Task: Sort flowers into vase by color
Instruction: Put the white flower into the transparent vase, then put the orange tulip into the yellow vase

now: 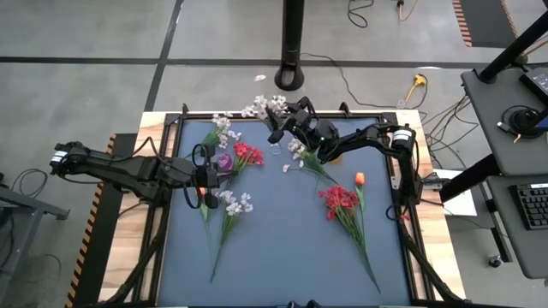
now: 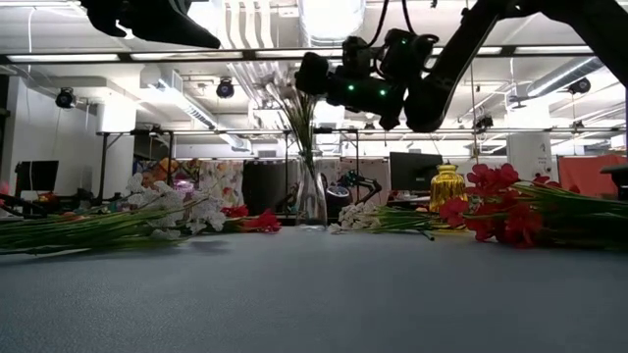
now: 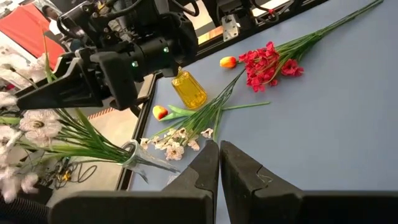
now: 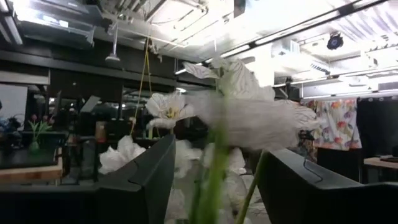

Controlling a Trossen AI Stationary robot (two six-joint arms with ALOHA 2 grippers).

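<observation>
Inspector: Right gripper [image 4: 217, 155] first. How do its fingers [image 4: 143, 180] stand?

Clerk: Parted, with white blossoms [image 4: 249, 118] and their green stems in the gap. No clamping on the stems is seen. Blossoms rise just past the fingertips.

Inspector: Location?

Clerk: At twelve o'clock on the table [image 1: 282, 248], above the clear vase [image 2: 312, 201]. The stems run down into the vase, which stands upright.

Inspector: Left gripper [image 3: 219, 152]?

Clerk: Fingers [image 3: 205, 168] pressed together, nothing between them. It hangs at nine o'clock, above the mat.

Inspector: Loose flowers?

Clerk: All lying flat. A white spray [image 1: 235, 204] at nine o'clock, just beside the left gripper. One red spray [image 1: 247, 154] at ten o'clock, another white spray [image 1: 221, 128] beyond it at eleven. A third white spray [image 1: 300, 154] lies near the vase at one o'clock. The larger red spray [image 1: 341, 201] is at three o'clock, with an orange tulip [image 1: 360, 179] just beside it.

Inspector: Anything else?

Clerk: A yellow vase [image 3: 188, 89], upright, near the third white spray.
</observation>
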